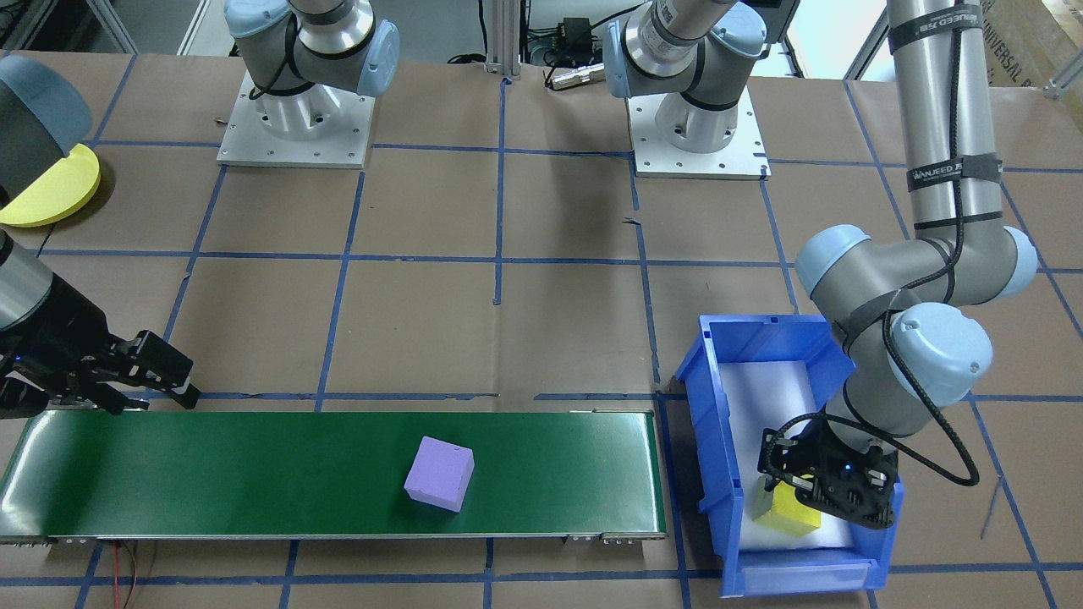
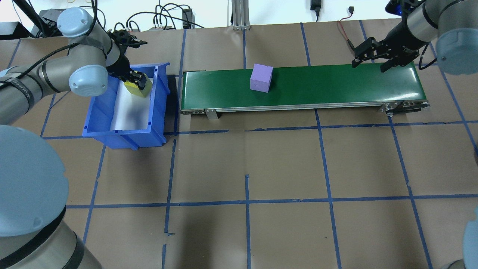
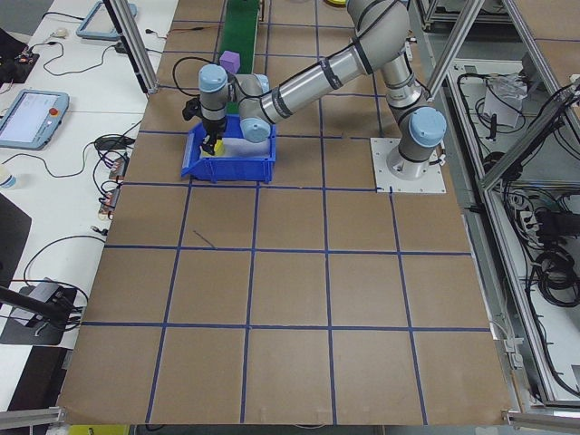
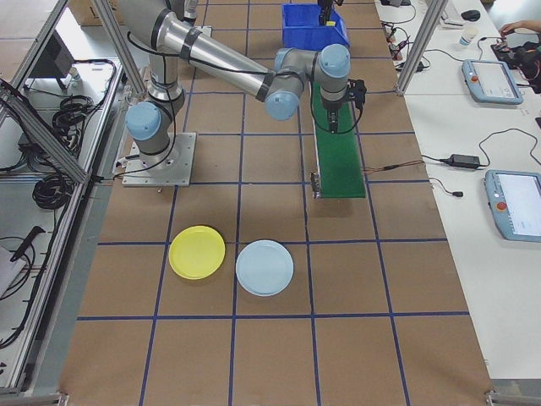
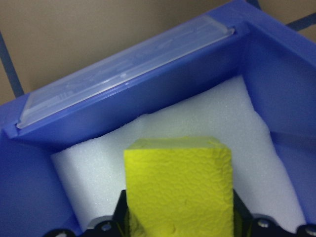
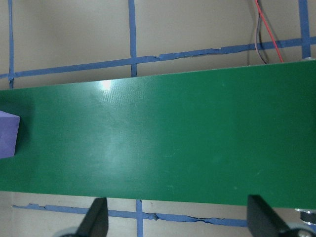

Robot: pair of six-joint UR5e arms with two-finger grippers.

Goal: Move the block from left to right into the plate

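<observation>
A yellow block (image 1: 794, 514) sits low inside the blue bin (image 1: 717, 440), over its white foam liner, and my left gripper (image 1: 825, 491) is shut on it. The left wrist view shows the yellow block (image 5: 177, 190) filling the space between the jaws. A purple block (image 2: 261, 77) rests on the green conveyor belt (image 2: 336, 86), roughly a third of the way along from the bin. My right gripper (image 2: 369, 66) hangs open over the belt's far end, nothing between its fingers; the purple block (image 6: 7, 140) shows at that wrist view's left edge. A yellow plate (image 4: 197, 252) and a light blue plate (image 4: 265, 267) lie beyond the belt's right end.
The blue bin (image 2: 123, 132) stands just off the belt's left end. My right arm's elbow partly covers the yellow plate (image 1: 51, 190) in the front-facing view. Both arm bases (image 1: 296, 118) are bolted at the robot's side of the brown, blue-taped table.
</observation>
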